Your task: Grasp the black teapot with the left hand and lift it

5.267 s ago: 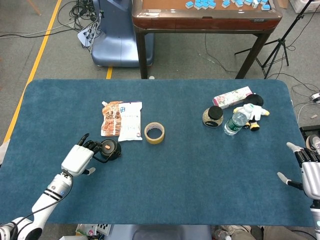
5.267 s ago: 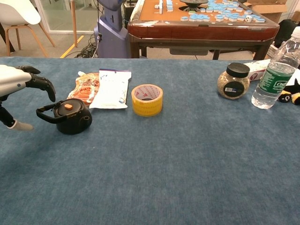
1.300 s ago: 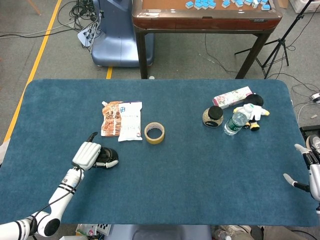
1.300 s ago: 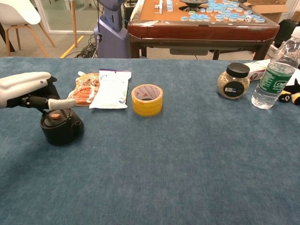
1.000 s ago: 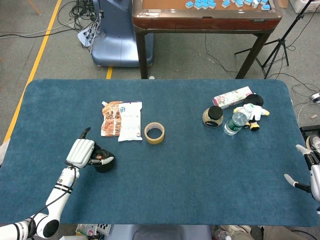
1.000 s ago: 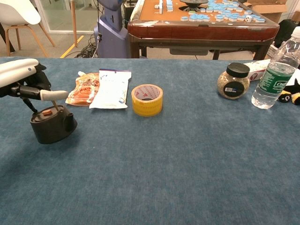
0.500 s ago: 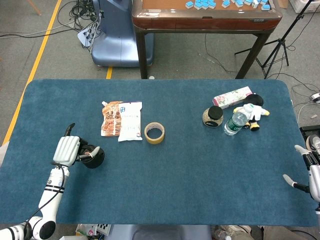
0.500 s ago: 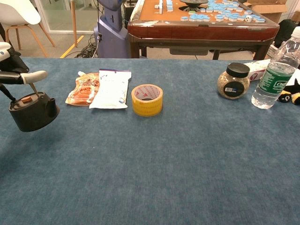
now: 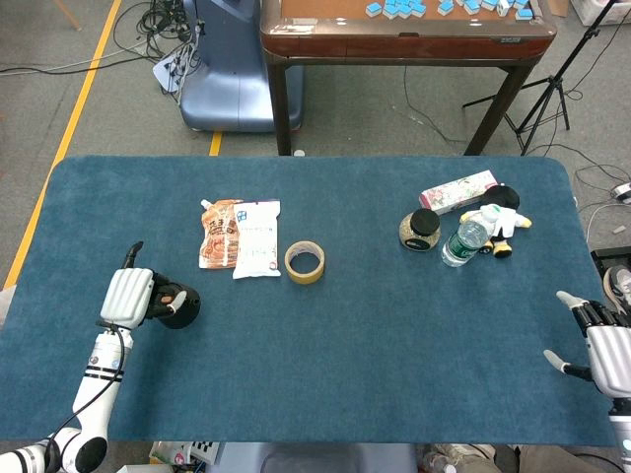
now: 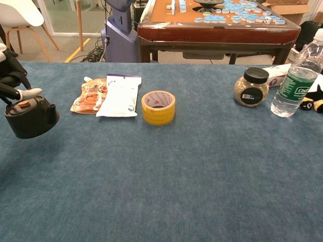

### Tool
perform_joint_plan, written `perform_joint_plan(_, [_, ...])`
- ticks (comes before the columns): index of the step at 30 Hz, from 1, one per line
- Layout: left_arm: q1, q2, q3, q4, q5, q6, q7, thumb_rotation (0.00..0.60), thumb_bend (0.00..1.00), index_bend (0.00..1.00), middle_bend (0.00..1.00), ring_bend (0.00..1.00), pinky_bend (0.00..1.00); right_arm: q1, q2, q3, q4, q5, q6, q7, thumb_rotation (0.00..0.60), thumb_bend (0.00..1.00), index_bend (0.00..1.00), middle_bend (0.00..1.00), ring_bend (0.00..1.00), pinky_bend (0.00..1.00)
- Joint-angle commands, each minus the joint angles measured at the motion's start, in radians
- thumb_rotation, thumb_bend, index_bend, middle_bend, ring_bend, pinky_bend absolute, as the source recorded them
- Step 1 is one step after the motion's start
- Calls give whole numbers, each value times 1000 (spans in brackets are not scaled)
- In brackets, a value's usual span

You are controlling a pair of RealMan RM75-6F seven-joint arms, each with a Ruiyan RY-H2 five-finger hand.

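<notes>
The black teapot (image 10: 31,118) with an orange knob on its lid hangs above the blue cloth at the far left, its shadow on the table below it. My left hand (image 10: 11,75) holds it from above by the handle, thumb laid across the lid. The head view shows that hand (image 9: 128,296) with its white back up and the teapot (image 9: 181,305) just right of it. My right hand (image 9: 603,343) shows only in the head view, at the table's right edge, fingers spread and holding nothing.
Two snack pouches (image 9: 241,236) and a yellow tape roll (image 9: 305,261) lie in the left-middle of the table (image 9: 375,325). At the back right stand a black-lidded jar (image 9: 420,230), a water bottle (image 9: 465,239), a pink box (image 9: 456,191) and a plush toy (image 9: 505,222).
My left hand closed on the teapot's handle and carried the pot up off the cloth and to the left. The right hand has come slightly further into view.
</notes>
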Motion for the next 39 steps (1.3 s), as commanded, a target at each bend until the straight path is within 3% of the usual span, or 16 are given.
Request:
perform_joint_plan(1, [3,-3,0,1,3,6,4,517,277,1000,1000,931,27,12,4,-15,-6,-18,-19,-17,600,131,179,265,218,306])
perform_joint_plan(10, [5,-5,-3,7,6,9,11,521,277,1000,1000,932,36,18,-6,-24,-9,-23,-27,-34,600,134,179,267,218,306])
perform_joint_plan(17, [4,-3,-3,8,5,1,13,538,277,1000,1000,941,337,16,-4,-23,-12,-22,-17,-27,600,133,178,267,218,306])
perform_joint_plan(20, [4,-3,-2,11,5,-1,18,540,278,1000,1000,941,403,15,-3,-24,-13,-25,-13,-25,600,133,178,267,218,306])
perform_joint_plan(28, [7,1,5,13,2,-7,41,590,277,1000,1000,945,463,12,1,-25,-19,-28,-1,-20,600,133,178,267,218,306])
perform_joint_plan(39, [10,4,2,9,-1,-9,34,579,277,1000,1000,945,466,13,3,-24,-23,-25,0,-22,600,134,178,267,218,306])
